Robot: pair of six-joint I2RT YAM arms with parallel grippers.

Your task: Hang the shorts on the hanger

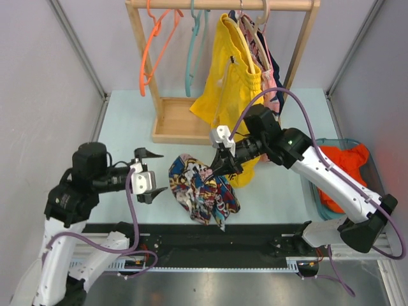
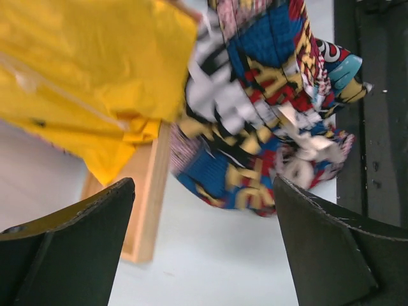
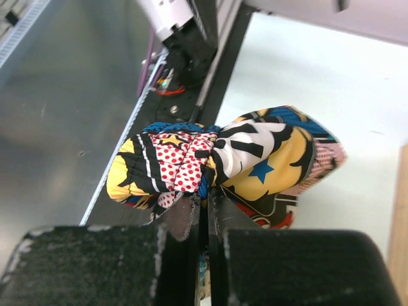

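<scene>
Hook of the teal hanger [image 1: 193, 57] was cut off at the top edge of the overhead view, and the garments behind the yellow shorts [image 1: 233, 83] on the rack [image 1: 172, 121] overlapped too much to count. One pair of comic-print shorts [image 1: 203, 188] hung bunched at 6 o'clock from the rack, pinched between the pressed-together fingers of the right gripper [image 3: 204, 210]. The left gripper [image 1: 153, 173] sat at 9 o'clock of them, fingers spread; one orange hanger [image 1: 153, 48] hung at 9 o'clock of the teal one.

I can read no text, label, brand or number on any of my feeds. The multicolour comic-print fabric shorts [image 2: 268, 115] carry big yellow block lettering edged in black, but on the left wrist view it is blurred and creased, and I cannot make out a word
</scene>
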